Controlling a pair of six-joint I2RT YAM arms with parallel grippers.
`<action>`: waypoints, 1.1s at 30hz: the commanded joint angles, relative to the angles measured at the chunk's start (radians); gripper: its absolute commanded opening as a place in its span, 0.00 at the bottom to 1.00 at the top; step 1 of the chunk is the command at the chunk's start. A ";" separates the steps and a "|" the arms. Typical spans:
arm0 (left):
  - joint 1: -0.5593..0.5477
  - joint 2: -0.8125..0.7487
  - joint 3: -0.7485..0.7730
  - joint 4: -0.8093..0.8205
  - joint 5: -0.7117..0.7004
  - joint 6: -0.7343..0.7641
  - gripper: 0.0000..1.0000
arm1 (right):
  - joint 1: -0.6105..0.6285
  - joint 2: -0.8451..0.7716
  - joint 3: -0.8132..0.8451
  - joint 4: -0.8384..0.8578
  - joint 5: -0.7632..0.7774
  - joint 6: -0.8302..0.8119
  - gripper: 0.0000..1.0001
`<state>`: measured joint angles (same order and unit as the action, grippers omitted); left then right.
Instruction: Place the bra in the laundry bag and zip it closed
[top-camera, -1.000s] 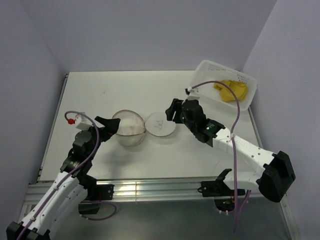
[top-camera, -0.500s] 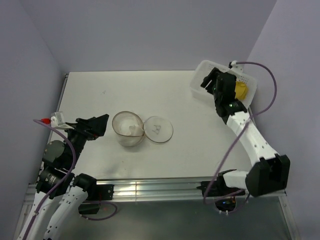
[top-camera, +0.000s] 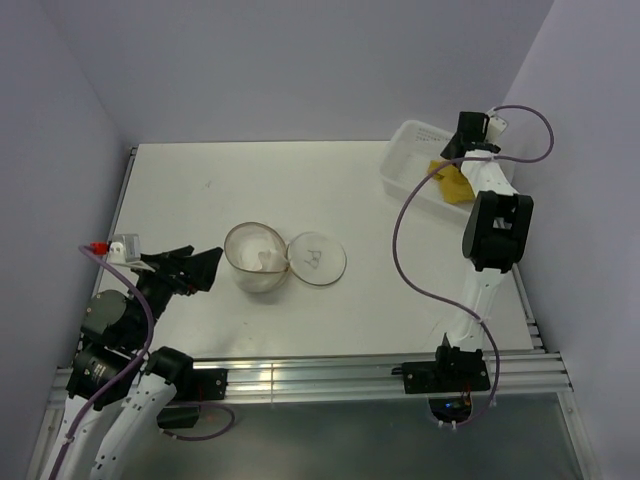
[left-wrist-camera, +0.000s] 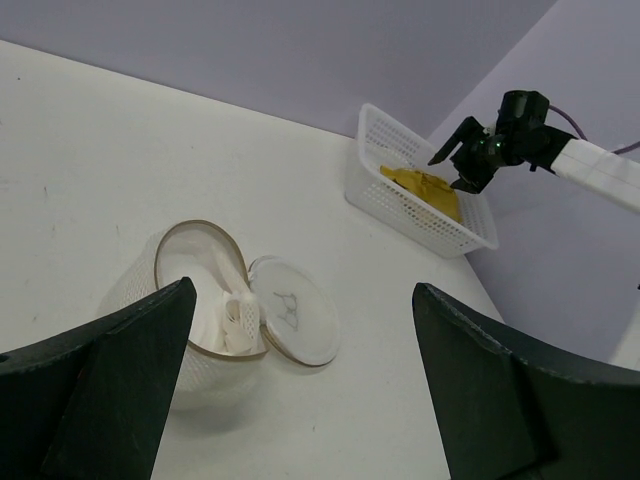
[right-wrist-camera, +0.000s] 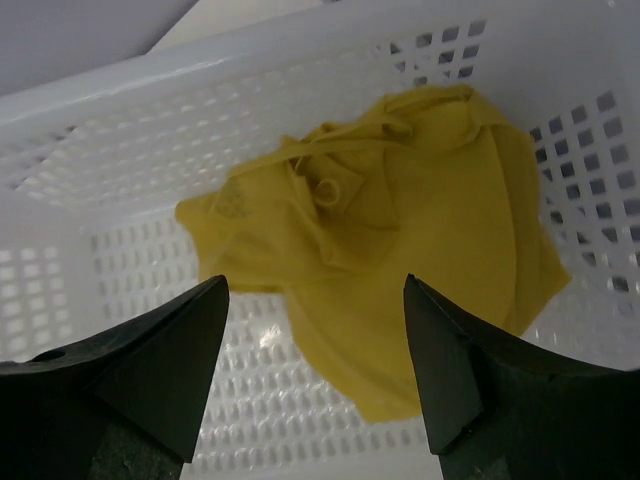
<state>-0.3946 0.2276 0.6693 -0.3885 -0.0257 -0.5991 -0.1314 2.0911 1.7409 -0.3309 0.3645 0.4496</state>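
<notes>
The mustard-yellow bra (right-wrist-camera: 400, 230) lies crumpled in the white basket (right-wrist-camera: 250, 60) at the table's back right; it also shows in the top view (top-camera: 452, 186) and the left wrist view (left-wrist-camera: 425, 190). My right gripper (right-wrist-camera: 315, 285) is open and empty, hovering just above the bra inside the basket (top-camera: 455, 148). The round mesh laundry bag (top-camera: 256, 262) stands open mid-table, its lid (top-camera: 318, 258) flipped flat to the right with a printed line drawing (left-wrist-camera: 286, 304) on top. My left gripper (top-camera: 210, 266) is open and empty, just left of the bag, apart from it (left-wrist-camera: 302, 290).
The white perforated basket (top-camera: 402, 166) sits against the right wall at the back corner. White straps (left-wrist-camera: 236, 305) lie inside the open bag (left-wrist-camera: 180, 345). The right arm's cable (top-camera: 410, 215) loops over the table's right side.
My right arm has swung from beside the bag's lid to over the basket and lowered toward the bra. My left gripper has pulled back left, away from the bag.
</notes>
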 joint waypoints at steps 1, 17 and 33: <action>0.005 -0.004 0.009 -0.003 0.038 0.035 0.96 | -0.016 0.085 0.158 -0.137 0.004 -0.051 0.78; 0.005 0.013 0.004 -0.006 0.036 0.030 0.94 | -0.062 0.118 0.086 -0.059 -0.160 0.026 0.05; 0.005 0.019 0.003 -0.009 0.032 0.016 0.93 | 0.042 -0.558 -0.227 0.266 -0.251 0.017 0.00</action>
<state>-0.3946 0.2485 0.6693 -0.4118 0.0029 -0.5877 -0.1520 1.6688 1.5330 -0.1638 0.1276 0.4976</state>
